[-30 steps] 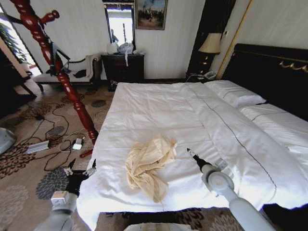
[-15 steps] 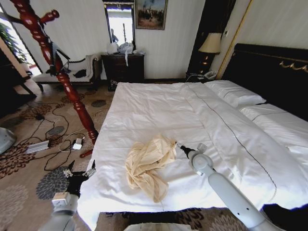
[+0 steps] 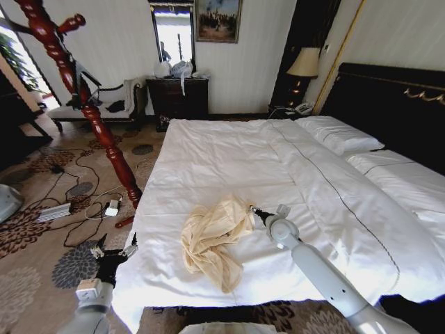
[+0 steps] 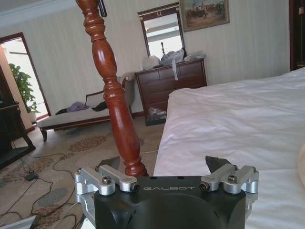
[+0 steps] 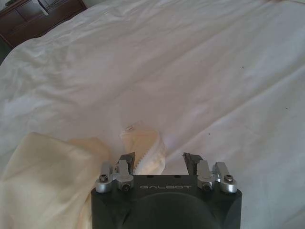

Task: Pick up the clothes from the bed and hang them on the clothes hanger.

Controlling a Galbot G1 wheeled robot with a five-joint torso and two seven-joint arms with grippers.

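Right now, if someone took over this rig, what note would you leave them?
Right gripper: open, low over the bed, at the edge of the crumpled shirt; a fold lies between its fingers, not gripped.
Left gripper: open, idle beside the bed's corner, above the carpet.
Coat stand: on the floor left of the bed, a dark clothes hanger hung on it.
Done: reach to the shirt.
Left: grasp, lift, hang.
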